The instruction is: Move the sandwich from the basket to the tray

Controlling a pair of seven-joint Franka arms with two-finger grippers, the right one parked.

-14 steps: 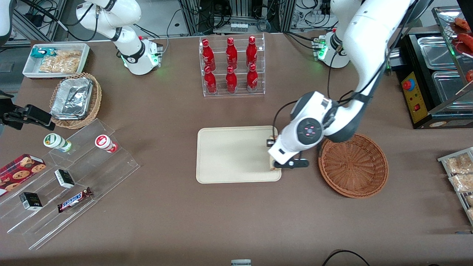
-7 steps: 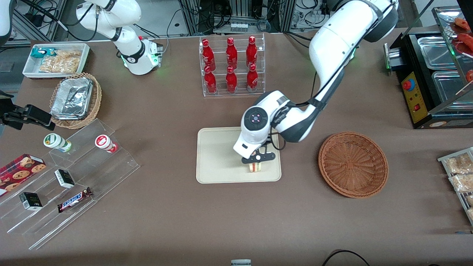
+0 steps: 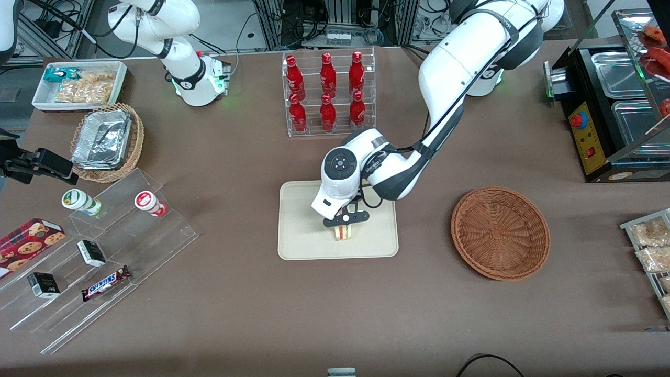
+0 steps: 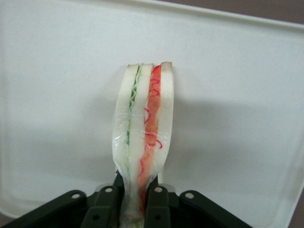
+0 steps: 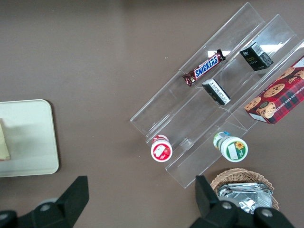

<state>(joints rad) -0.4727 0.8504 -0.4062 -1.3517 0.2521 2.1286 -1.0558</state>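
My left gripper (image 3: 345, 222) is over the middle of the beige tray (image 3: 303, 241), shut on the sandwich (image 3: 344, 233). In the left wrist view the sandwich (image 4: 144, 128) is a clear-wrapped wedge with green and red filling between pale bread, its narrow end pinched between the black fingers (image 4: 159, 202), with the tray (image 4: 237, 95) below it. I cannot tell whether it touches the tray. The reddish-brown wicker basket (image 3: 500, 233) stands beside the tray toward the working arm's end, with nothing in it. The tray's corner (image 5: 28, 137) and the sandwich's edge (image 5: 4, 142) show in the right wrist view.
A clear rack of red bottles (image 3: 328, 94) stands farther from the front camera than the tray. Clear stepped shelves (image 3: 99, 251) with snacks, a tan basket of foil trays (image 3: 104, 141) and a white bin (image 3: 78, 86) lie toward the parked arm's end. Bagged snacks (image 3: 651, 246) lie at the working arm's end.
My gripper has carried the sandwich from the tray's edge beside the basket inward over the tray's middle, moving toward the parked arm's end. The basket has stayed in place.
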